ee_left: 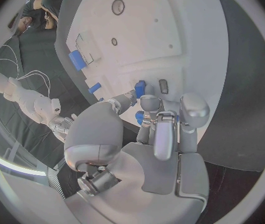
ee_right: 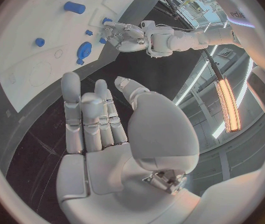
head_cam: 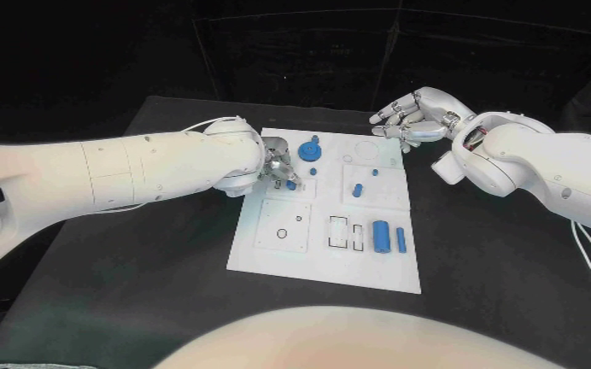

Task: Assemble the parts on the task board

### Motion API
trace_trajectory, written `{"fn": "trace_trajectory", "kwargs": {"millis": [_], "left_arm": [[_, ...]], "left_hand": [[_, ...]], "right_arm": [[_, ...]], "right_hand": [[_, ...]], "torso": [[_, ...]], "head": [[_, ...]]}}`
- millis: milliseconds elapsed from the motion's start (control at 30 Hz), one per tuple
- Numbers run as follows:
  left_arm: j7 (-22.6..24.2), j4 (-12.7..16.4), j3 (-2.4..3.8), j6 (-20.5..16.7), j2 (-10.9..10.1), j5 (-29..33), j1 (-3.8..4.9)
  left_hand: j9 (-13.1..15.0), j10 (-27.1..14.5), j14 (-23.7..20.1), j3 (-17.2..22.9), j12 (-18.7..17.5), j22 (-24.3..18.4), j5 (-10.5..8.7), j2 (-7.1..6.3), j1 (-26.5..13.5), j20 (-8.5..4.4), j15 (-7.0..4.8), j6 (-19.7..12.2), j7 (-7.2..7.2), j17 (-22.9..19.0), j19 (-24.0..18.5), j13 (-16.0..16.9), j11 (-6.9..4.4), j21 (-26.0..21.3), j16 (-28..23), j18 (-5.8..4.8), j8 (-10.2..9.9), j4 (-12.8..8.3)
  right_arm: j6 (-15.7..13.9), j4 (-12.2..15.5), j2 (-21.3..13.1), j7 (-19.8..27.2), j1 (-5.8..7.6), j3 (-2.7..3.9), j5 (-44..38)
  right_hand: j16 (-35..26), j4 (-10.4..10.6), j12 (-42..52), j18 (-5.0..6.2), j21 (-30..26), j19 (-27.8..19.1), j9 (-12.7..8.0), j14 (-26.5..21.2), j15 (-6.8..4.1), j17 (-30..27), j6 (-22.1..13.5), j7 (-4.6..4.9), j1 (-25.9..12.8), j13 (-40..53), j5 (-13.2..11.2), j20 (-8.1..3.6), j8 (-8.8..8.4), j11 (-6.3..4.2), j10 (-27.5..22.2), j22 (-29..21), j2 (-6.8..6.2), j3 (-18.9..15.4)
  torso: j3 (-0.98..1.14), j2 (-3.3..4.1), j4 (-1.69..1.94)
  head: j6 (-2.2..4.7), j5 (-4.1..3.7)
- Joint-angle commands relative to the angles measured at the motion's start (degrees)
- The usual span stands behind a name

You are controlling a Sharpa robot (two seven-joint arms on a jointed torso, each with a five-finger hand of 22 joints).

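left hand [head_cam: 278,170] pinching small blue part [head_cam: 290,184] over white board [head_cam: 323,254] | right hand [head_cam: 417,118] hovering, fingers apart, holding nothing

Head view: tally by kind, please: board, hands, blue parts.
Board: 1
Hands: 2 (left hand, right hand)
Blue parts: 7, counting the disc and its knob as one; one sits at the left hand's fingers
Total: 10

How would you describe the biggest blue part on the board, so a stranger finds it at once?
Look at the white task board, at its near right corner. The round blue part lies there. It is a thick cylinder, unlike the slim one beside it.
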Motion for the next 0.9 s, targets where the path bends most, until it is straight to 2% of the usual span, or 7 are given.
{"fn": "trace_trajectory", "kwargs": {"millis": [33,667,767,900], "left_arm": [[-0.3,0.0,-0.14,2.5,0.4,0.0,-0.17],[-0.2,-0.8,-0.12,1.9,0.9,0.0,-0.17],[-0.2,-0.9,-0.12,1.6,0.9,0.0,-0.17],[-0.2,-1.1,-0.1,1.1,0.7,0.0,-0.17]], "left_hand": [[-0.1,0.5,5.2,-0.8,0.6,0.6,0.08,0.2,-0.6,-0.11,-0.44,0.6,-0.14,10.7,0.6,0.7,-0.08,0.4,0.5,-0.75,0.1,0.3],[-0.4,1.5,5.3,-2.9,2.0,2.2,0.09,0.55,-1.7,-0.41,-0.72,1.5,-0.45,11.5,1.5,2.5,-0.37,1.5,0.9,-1.05,0.0,1.4],[-0.5,1.6,5.3,-4.3,2.1,2.4,0.03,0.04,-3.1,-0.44,-0.68,1.7,-0.36,11.6,1.6,2.7,-0.32,1.6,1.0,-1.09,0.0,2.4],[-0.6,1.8,5.4,-9.2,2.4,2.7,0.01,-1.97,-6.8,-0.43,-0.62,2.3,-0.33,11.8,1.7,3.0,-0.22,1.8,1.1,-1.17,0.0,4.9]], "right_arm": [[0.4,0.1,0.1,0.6,0.11,0.05,-0.1],[0.3,0.1,0.1,0.6,0.11,0.05,-0.1],[0.3,0.0,0.1,0.6,0.11,0.05,-0.1],[0.2,0.0,0.1,0.7,0.11,0.05,-0.1]], "right_hand": [[-0.3,0.4,0.0,0.69,-0.2,0.2,0.0,0.3,0.09,0.0,-0.4,0.12,-0.4,-0.1,0.4,0.17,0.18,0.11,0.3,0.0,0.02,-0.1],[-0.5,0.5,0.0,0.72,-0.5,0.2,0.0,0.2,0.1,-0.2,-0.4,0.14,-0.4,-0.2,0.5,0.17,0.21,0.13,0.2,-0.3,0.0,-0.1],[-0.6,0.6,0.0,0.72,-0.5,0.2,0.0,0.2,0.11,-0.3,-0.5,0.15,-0.5,-0.2,0.5,0.18,0.22,0.15,0.2,-0.4,-0.01,-0.2],[-0.8,0.7,0.0,0.75,-0.7,0.1,0.0,0.1,0.13,-0.4,-0.5,0.16,-0.6,-0.3,0.5,0.19,0.23,0.17,0.1,-0.6,-0.04,-0.2]], "torso": [[-0.02,-0.01,-0.03],[-0.06,-0.03,-0.03],[-0.06,0.0,0.0],[-0.09,0.01,0.01]], "head": [[0.01,-0.02],[0.01,-0.17],[0.01,-0.23],[0.01,-0.24]]}}
